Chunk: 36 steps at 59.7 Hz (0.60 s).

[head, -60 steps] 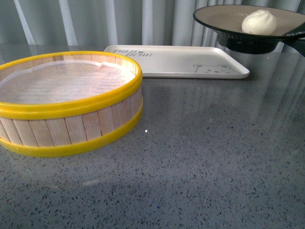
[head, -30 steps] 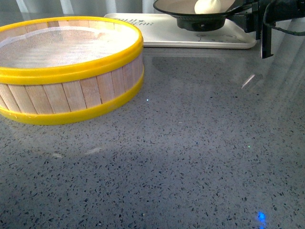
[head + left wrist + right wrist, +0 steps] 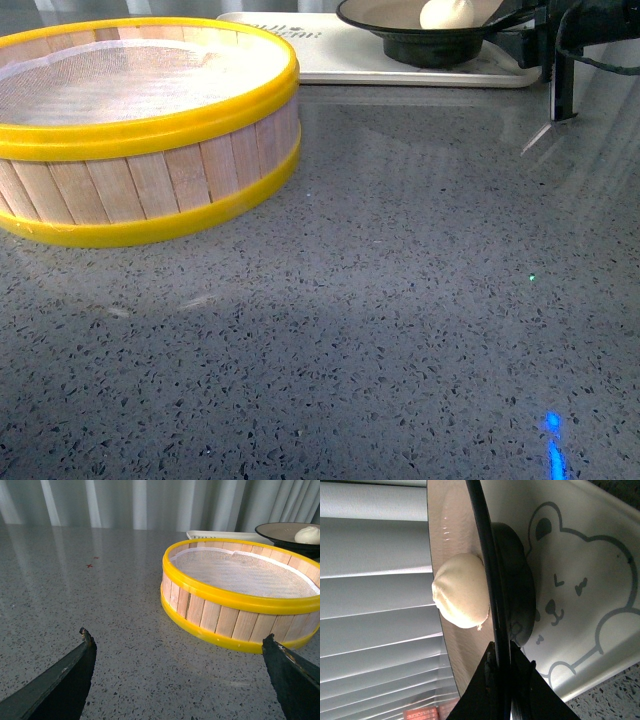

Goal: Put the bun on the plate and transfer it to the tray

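my right gripper pinches the plate rim. the bun sits on it. the plate has dropped low over the tray, so i can let go soon. my left gripper is wide open.

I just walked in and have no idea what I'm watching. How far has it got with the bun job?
Nearly finished. The bun already sits on the plate, so that step is done. The right claw is pinching the plate's rim, holding it over the tray; whether it has touched down is unclear. Left to do: release. The left claw is open beside the steamer basket.
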### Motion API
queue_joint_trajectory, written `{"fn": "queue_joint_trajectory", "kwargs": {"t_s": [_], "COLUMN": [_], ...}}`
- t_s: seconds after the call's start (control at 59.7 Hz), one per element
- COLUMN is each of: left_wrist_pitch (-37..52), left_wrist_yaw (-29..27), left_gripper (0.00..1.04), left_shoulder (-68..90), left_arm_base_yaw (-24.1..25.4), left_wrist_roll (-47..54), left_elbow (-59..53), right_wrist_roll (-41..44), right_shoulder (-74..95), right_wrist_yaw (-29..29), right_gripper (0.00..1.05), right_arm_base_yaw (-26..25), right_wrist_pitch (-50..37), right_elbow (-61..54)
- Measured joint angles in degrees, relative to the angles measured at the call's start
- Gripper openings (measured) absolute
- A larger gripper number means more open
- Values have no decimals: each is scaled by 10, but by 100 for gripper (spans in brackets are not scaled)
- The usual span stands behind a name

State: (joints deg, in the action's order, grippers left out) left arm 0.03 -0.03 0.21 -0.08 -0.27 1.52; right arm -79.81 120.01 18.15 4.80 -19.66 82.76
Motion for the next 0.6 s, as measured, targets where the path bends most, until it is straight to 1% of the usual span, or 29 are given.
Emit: {"fn": "queue_joint_trajectory", "kwargs": {"t_s": [0.218,0.318,0.352,0.385,0.436,0.486,0.519,0.603], "left_wrist_pitch": [0,0,0,0,0,0,0,0], "left_wrist_yaw": [0,0,0,0,0,0,0,0], "left_gripper": [98,98,98,98,98,98,98,98], "left_shoulder": [0,0,0,0,0,0,0,0], "left_arm_base_yaw": [0,0,0,0,0,0,0,0], "left_wrist_roll": [0,0,0,0,0,0,0,0], "left_elbow": [0,0,0,0,0,0,0,0], "right_wrist_roll": [-1,-2,-2,-2,-3,-3,-3,-7], "right_shoulder": [3,5,5,5,5,4,4,-5], "right_wrist_yaw": [4,5,5,5,6,6,5,4], "right_gripper": [2,15,22,25,34,40,45,63], "right_arm_base_yaw": [0,0,0,0,0,0,0,0], "right_wrist_pitch": [5,7,8,8,8,8,8,5], "right_elbow": [4,10,14,16,18,18,18,5]}}
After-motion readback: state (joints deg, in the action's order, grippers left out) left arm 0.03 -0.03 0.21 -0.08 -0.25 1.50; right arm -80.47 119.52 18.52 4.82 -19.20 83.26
